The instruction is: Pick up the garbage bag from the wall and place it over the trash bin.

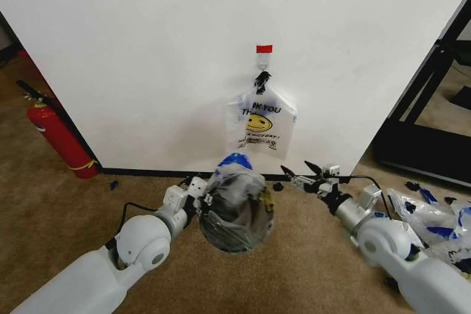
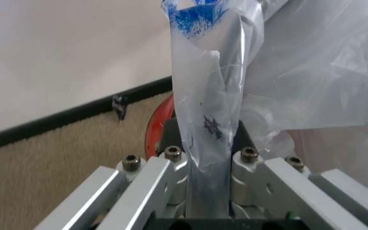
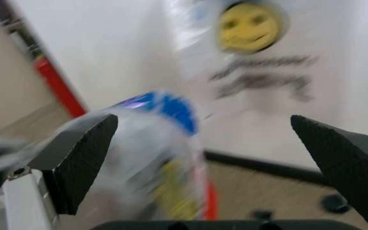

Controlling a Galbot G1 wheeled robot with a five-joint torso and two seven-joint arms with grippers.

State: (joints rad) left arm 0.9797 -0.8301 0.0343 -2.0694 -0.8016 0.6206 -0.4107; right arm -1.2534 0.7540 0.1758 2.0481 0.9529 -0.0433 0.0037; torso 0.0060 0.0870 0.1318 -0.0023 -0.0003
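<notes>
Thin translucent plastic, blue at its top, is draped over the trash bin [image 1: 235, 220], which stands on the brown carpet [image 1: 66, 204] just in front of the white wall [image 1: 147, 49]. This garbage bag [image 1: 237, 182] covers the bin's mouth and bunches up on the side toward the wall; the bin's dark see-through body shows beneath it, and the left wrist view catches a sliver of its red base [image 2: 157, 123].

The left gripper [image 1: 204, 190] sits against the bin's left side, its fingers [image 2: 171, 168] clenched on a fold of the bag's film, which rises straight out from between them. The right gripper [image 1: 305, 174] hovers to the right of the bin, a little apart from it, its two black fingertips [image 3: 82, 160] spread wide and holding nothing.

Above and behind the bin, a second bag [image 1: 260, 124] with a yellow smiley and "THANK YOU" print hangs from a black clip [image 1: 262, 77] under a red tab [image 1: 264, 49] on the wall. A red fire extinguisher [image 1: 60, 140] leans at the wall well to the left of the bin. More clear bags with blue patches [image 1: 430, 215] lie on the carpet well to its right.
</notes>
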